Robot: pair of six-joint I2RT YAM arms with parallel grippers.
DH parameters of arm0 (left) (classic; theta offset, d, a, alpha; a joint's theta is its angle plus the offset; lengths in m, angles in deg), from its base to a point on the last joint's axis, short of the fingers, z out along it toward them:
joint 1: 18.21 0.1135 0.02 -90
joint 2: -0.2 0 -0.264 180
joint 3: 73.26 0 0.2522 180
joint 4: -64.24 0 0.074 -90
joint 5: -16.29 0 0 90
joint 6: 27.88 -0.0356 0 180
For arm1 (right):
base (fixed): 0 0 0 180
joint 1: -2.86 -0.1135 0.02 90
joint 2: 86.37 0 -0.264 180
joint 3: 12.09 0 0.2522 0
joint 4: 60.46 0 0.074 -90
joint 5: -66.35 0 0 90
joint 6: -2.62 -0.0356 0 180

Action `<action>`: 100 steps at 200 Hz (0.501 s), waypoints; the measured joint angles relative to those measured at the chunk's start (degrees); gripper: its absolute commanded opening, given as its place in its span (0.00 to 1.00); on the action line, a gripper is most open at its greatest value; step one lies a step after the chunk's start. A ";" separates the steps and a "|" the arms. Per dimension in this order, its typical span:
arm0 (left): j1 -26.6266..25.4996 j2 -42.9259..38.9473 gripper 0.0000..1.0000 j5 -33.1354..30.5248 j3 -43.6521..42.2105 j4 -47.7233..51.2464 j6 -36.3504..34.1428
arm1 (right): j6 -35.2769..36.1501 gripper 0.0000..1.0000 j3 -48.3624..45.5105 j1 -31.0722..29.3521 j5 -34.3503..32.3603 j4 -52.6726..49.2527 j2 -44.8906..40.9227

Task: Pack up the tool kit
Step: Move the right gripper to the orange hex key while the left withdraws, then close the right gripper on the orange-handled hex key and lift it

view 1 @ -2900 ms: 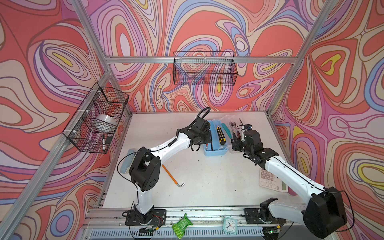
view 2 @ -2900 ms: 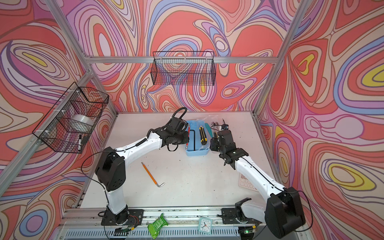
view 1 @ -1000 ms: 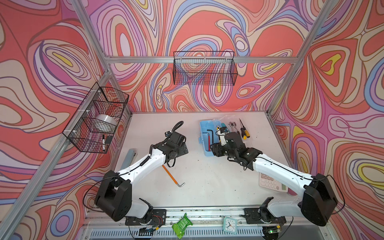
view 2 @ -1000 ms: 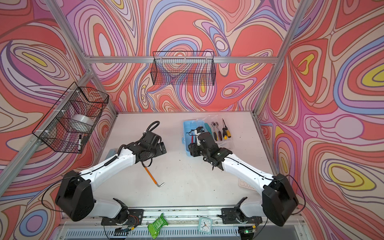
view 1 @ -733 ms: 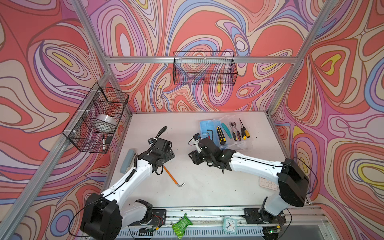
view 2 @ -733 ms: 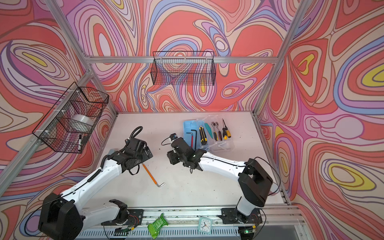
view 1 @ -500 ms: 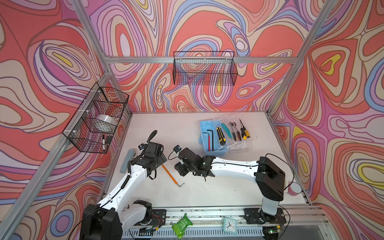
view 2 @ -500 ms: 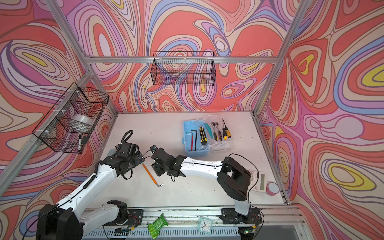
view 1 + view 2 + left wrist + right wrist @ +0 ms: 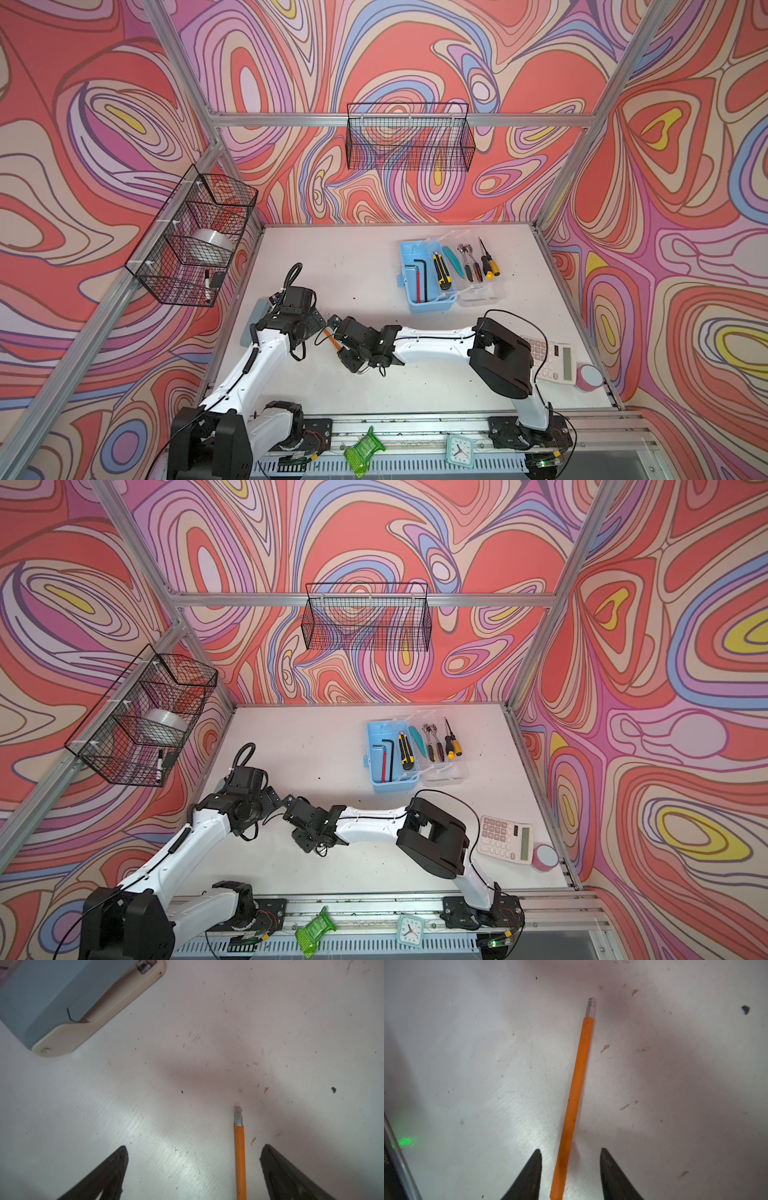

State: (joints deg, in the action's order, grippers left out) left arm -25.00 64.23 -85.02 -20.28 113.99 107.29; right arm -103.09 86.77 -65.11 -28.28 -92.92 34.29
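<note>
Since the orange hex key (image 9: 579, 1076) lies flat on the table (image 9: 467, 1064), right gripper (image 9: 570, 1149) straddles its shaft, jaws half-open, gripping nothing yet. Left gripper (image 9: 194, 1146) hangs wide open, empty, near its tip. Box (image 9: 428, 306) sits well apart.

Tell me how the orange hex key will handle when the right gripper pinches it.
The orange hex key looks like a slim metal rod, so probably stiff and light. Lying flat on the smooth table, it may roll or skid before the jaws bite. The right gripper straddles it far from the metal tip, so it could pivot once lifted.
</note>
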 measured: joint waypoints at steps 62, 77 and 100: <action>1.36 0.17 1.00 0.83 -1.64 -0.70 0.04 | -0.44 0.31 2.45 0.00 -0.26 -1.29 3.89; 1.55 0.17 1.00 1.03 -1.75 -0.68 0.04 | -0.63 0.24 2.67 0.00 -0.46 -1.33 4.13; 1.60 0.17 1.00 1.29 -1.77 -0.70 0.04 | -1.25 0.17 2.67 0.00 -1.03 -1.25 4.28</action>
State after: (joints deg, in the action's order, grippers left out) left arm -23.40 64.41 -83.73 -22.05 113.29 107.33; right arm -104.33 89.44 -65.11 -29.30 -94.17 38.58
